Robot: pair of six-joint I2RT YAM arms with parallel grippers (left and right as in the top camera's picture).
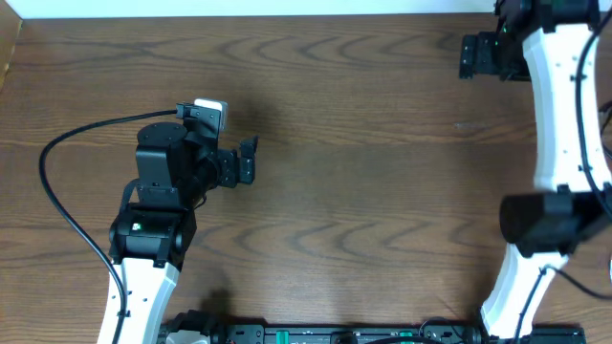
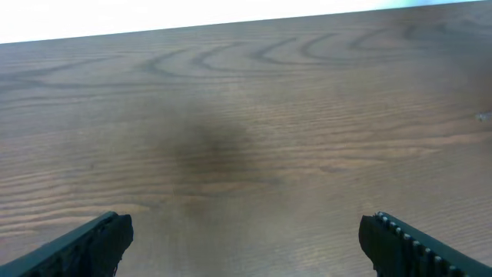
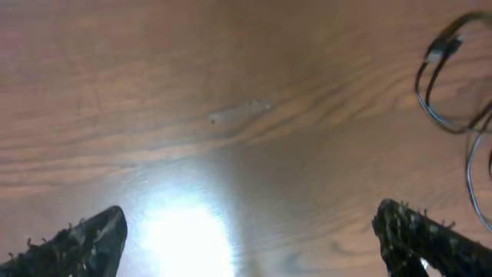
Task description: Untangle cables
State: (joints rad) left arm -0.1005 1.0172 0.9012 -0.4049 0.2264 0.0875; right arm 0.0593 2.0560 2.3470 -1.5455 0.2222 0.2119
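Thin dark cables (image 3: 446, 92) loop on the wooden table (image 3: 231, 92) at the right edge of the right wrist view, and a small plug (image 3: 436, 54) shows at the top of the loop. No white cord can be made out there. The overhead view shows only a bit of the cables, at its far right edge. My right gripper (image 3: 250, 242) is open over bare wood, well left of the loop, and sits at the far right of the table (image 1: 469, 57). My left gripper (image 1: 247, 161) is at the left side. In its wrist view the left gripper (image 2: 246, 246) stands wide open with only wood between its fingers.
A thick black arm wire (image 1: 57, 153) arcs over the table's left side. The table's far edge (image 1: 287, 15) meets a white surface. A black base rail (image 1: 335, 334) runs along the near edge. The white right arm (image 1: 555, 115) spans the right side.
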